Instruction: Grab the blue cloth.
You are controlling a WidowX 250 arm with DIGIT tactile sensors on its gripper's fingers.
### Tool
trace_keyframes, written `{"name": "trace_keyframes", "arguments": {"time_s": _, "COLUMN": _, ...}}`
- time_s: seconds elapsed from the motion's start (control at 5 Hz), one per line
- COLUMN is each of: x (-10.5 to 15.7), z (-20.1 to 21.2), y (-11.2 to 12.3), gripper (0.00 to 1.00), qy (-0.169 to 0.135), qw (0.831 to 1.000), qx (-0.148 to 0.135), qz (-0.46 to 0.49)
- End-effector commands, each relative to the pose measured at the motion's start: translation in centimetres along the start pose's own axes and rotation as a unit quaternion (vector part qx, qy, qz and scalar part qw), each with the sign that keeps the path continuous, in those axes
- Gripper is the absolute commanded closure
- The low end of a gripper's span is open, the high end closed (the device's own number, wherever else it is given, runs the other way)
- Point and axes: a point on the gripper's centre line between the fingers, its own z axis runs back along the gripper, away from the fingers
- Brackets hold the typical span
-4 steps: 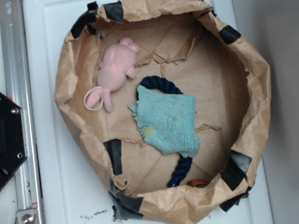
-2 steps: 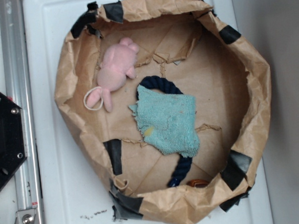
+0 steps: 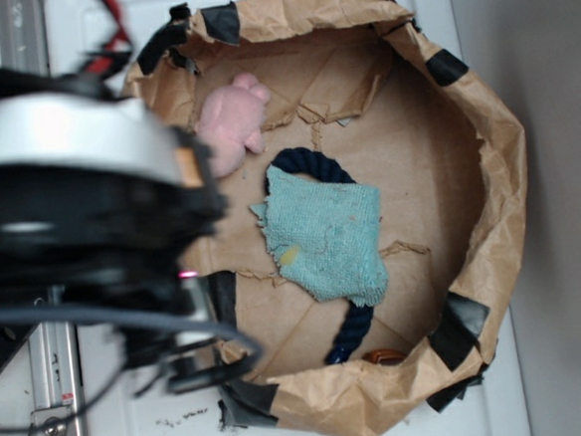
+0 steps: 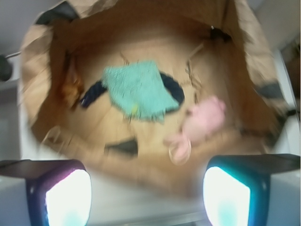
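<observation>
The blue cloth is a light teal terry square with ragged edges and a small yellowish stain. It lies flat in the middle of the brown paper basin, on top of a dark navy rope. In the wrist view the blue cloth lies ahead of and well above my gripper. My gripper's jaws stand wide apart with nothing between them, over the basin's near rim. In the exterior view my arm is a blurred mass at the left, over the basin's left edge.
A pink plush toy lies up-left of the cloth, partly hidden by my arm; it also shows in the wrist view. The basin's crumpled paper walls carry black tape patches. The basin sits on a white surface.
My arm has swung into the exterior view from the left, covering the basin's left edge and part of the pink toy. The cloth, rope and toy have not moved.
</observation>
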Motion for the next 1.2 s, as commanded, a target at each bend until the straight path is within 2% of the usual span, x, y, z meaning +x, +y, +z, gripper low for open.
{"name": "trace_keyframes", "arguments": {"time_s": 0.0, "x": 4.2, "z": -5.9, "y": 1.4, "gripper": 0.00, "qy": 0.034, "qw": 0.999, "qx": 0.028, "qz": -0.023}}
{"name": "trace_keyframes", "arguments": {"time_s": 0.2, "x": 4.3, "z": -9.3, "y": -0.3, "gripper": 0.00, "qy": 0.053, "qw": 0.994, "qx": 0.048, "qz": -0.081}}
{"name": "trace_keyframes", "arguments": {"time_s": 0.4, "x": 3.6, "z": -10.7, "y": -2.0, "gripper": 0.00, "qy": 0.049, "qw": 0.990, "qx": 0.023, "qz": -0.131}}
{"name": "trace_keyframes", "arguments": {"time_s": 0.6, "x": 3.5, "z": -12.4, "y": -3.3, "gripper": 0.00, "qy": 0.016, "qw": 0.983, "qx": -0.001, "qz": -0.181}}
{"name": "trace_keyframes", "arguments": {"time_s": 0.8, "x": 4.2, "z": -14.1, "y": -2.9, "gripper": 0.00, "qy": 0.026, "qw": 0.985, "qx": 0.032, "qz": -0.169}}
{"name": "trace_keyframes", "arguments": {"time_s": 1.0, "x": 5.3, "z": -16.2, "y": -1.0, "gripper": 0.00, "qy": 0.051, "qw": 0.988, "qx": 0.030, "qz": -0.140}}
